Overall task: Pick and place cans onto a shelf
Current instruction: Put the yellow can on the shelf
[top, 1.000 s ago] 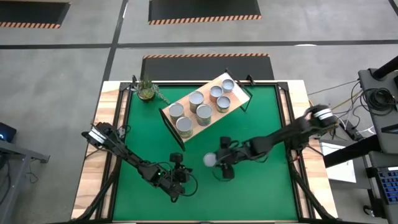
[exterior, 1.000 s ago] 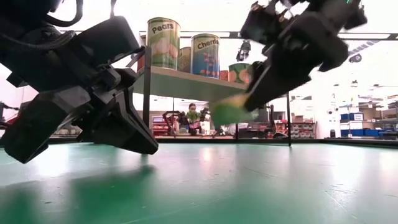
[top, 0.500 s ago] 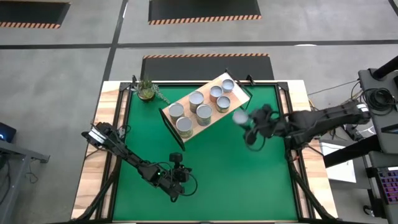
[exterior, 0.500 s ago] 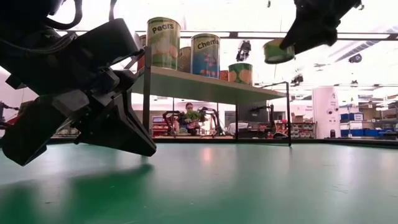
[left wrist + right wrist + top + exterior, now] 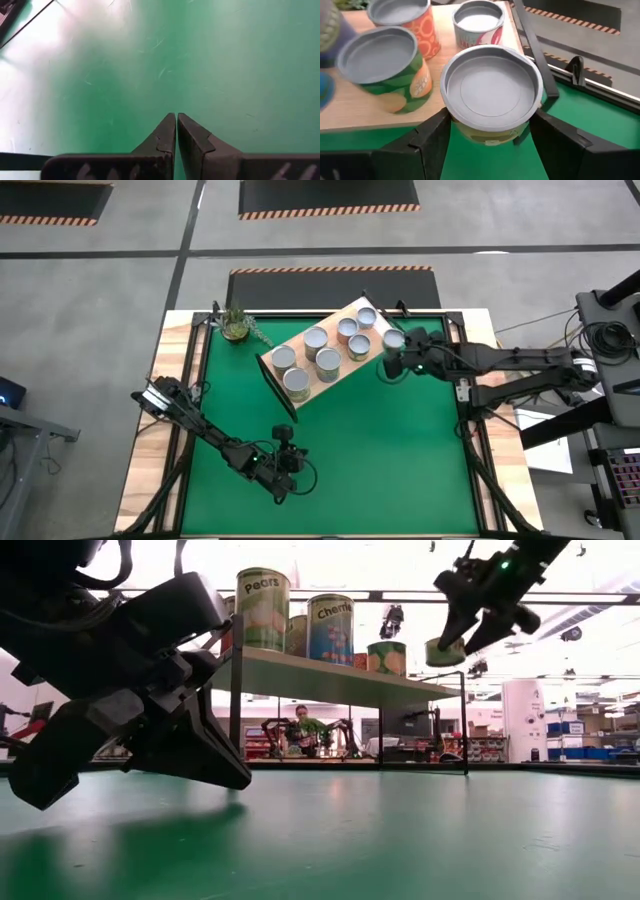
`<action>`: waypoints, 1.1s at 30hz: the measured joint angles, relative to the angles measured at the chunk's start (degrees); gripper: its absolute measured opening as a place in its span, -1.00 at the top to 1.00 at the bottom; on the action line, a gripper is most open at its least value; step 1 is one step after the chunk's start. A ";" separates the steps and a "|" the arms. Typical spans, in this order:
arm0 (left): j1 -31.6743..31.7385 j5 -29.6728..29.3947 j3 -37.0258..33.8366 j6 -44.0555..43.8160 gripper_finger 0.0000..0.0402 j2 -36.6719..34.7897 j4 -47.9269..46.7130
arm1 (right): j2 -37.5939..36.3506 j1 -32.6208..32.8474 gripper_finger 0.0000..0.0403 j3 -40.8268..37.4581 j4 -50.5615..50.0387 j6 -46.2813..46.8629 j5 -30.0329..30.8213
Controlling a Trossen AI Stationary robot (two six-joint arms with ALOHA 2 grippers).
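My right gripper (image 5: 392, 352) is shut on a can (image 5: 492, 95) with a silver top and a yellowish side, at the right end of the light-wood shelf (image 5: 305, 361). In the low view the can (image 5: 445, 651) hangs in the air. Several cans stand upright on the shelf board, among them a green-and-orange one (image 5: 385, 70) and a white-and-red one (image 5: 477, 25). My left gripper (image 5: 285, 480) is shut and empty, low over the green mat (image 5: 225, 60) near the table's near edge. My right gripper pinches the can's round side wall (image 5: 455, 127) between its two fingers, one finger (image 5: 432, 137) on each side just below the top rim. The fingers slant down from the table's right. The can is lifted clear, its top up and nearly level.
A small potted plant (image 5: 236, 325) stands at the far left corner of the mat. The shelf's black metal frame (image 5: 282, 398) reaches down to the mat. The mat's middle and near right (image 5: 400, 450) are bare.
My right gripper has carried the can from just above the mat's middle up and toward the far right, to the shelf's right end, its arm drawing in. The can has stayed in the hold and risen above shelf height. My left arm has kept still.
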 joint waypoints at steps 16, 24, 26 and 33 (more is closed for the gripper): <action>-0.20 -0.23 -2.02 -1.66 1.00 -0.11 2.00 | 8.38 -2.81 -0.24 0.00 5.74 -2.68 1.90; -0.17 -0.23 -2.02 -1.66 1.00 -0.11 1.98 | 8.84 -3.71 -0.24 0.00 7.28 -4.01 1.88; -0.17 -0.23 -2.02 -1.66 1.00 -0.11 1.98 | 8.86 -3.91 -0.24 0.00 7.40 -4.19 1.83; -0.20 -0.23 -2.02 -1.66 1.00 -0.11 2.29 | 9.12 -3.98 -0.24 0.00 8.35 -5.31 1.29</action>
